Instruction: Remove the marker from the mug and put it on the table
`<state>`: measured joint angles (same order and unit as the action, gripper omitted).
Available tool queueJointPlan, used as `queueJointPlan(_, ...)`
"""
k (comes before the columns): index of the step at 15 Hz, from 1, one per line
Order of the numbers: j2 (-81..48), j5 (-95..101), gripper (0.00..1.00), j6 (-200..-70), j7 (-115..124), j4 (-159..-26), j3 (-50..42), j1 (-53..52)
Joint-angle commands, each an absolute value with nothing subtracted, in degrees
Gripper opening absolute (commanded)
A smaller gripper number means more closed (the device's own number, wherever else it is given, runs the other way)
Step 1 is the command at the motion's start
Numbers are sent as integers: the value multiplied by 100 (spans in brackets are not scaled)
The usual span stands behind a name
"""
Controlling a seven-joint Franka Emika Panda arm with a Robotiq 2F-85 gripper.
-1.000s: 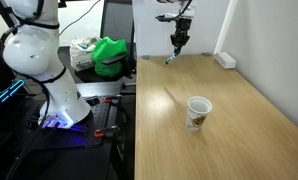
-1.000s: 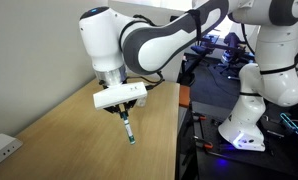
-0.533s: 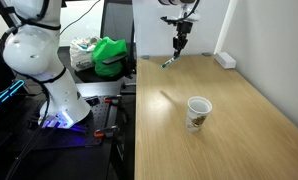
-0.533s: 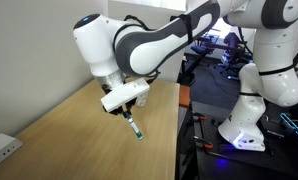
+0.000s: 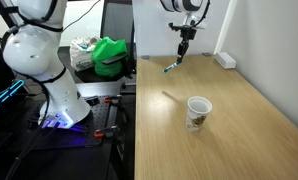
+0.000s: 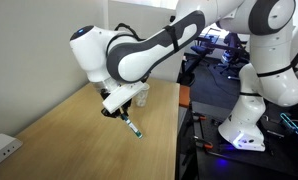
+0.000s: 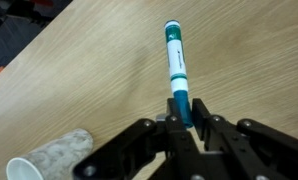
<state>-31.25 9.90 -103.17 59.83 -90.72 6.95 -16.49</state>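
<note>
Wrist view gives me the end effector (image 7: pixel 181 118) clamped on the marker (image 7: pixel 175 65), gripping one end while the teal-and-white barrel points away over the bench (image 7: pixel 79 70). I see the mug (image 7: pixel 49 160) at the lower left of that view, apart from the marker. In an exterior view the marker (image 5: pixel 172 66) hangs tilted over the bench's far corner, well apart from the upright mug (image 5: pixel 197 112).

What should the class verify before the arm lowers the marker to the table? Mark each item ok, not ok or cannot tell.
1. The marker is out of the mug: ok.
2. The gripper is shut on the marker: ok.
3. Bare table wood lies under the marker: ok.
4. The mug stands upright, apart from the marker: ok.
5. Gap between marker tip and table: cannot tell.
</note>
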Motion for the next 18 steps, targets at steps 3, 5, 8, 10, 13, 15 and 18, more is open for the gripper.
queueJointPlan(3,-3493,780,46,-10051,5504,-8557,556,-1696)
queueJointPlan(5,-3561,762,50,-10002,5524,-8476,531,-1712)
queueJointPlan(8,-3611,738,73,-9937,5618,-8396,498,-1733)
queueJointPlan(10,-3580,713,88,-9909,5726,-8401,479,-1751)
queueJointPlan(13,-3406,804,100,-10071,6118,-8590,410,-1859)
queueJointPlan(15,-3270,848,100,-10184,6446,-8726,373,-1930)
queueJointPlan(18,-3124,893,100,-10285,6968,-8840,326,-2020)
